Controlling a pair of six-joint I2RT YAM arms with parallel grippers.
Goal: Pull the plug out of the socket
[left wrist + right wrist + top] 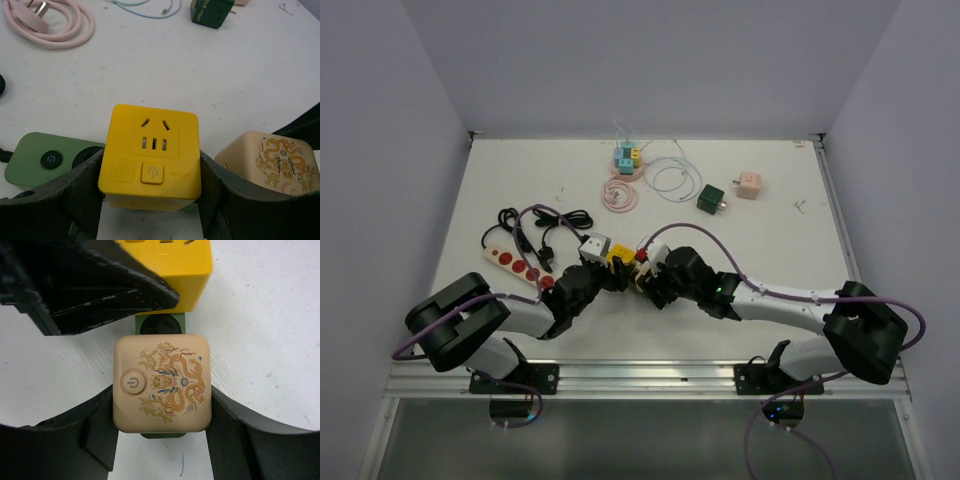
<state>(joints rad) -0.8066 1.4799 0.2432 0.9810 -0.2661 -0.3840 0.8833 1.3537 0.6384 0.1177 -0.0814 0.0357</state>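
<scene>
Grab step looks done to me: left gripper is clamped on the yellow cube, and right gripper squeezes the beige plug. Both cubes sit in the green strip mid-table. Next probably needs a straight pull while the other arm braces.

The yellow cube plug, its top face carrying socket slots and a square power button, sat upright on the green power strip, which lay flat. Just beside it on the same strip sat the beige cube plug, printed with a golden dragon and a power button. One dark outlet of the strip showed between the two cubes.
</scene>
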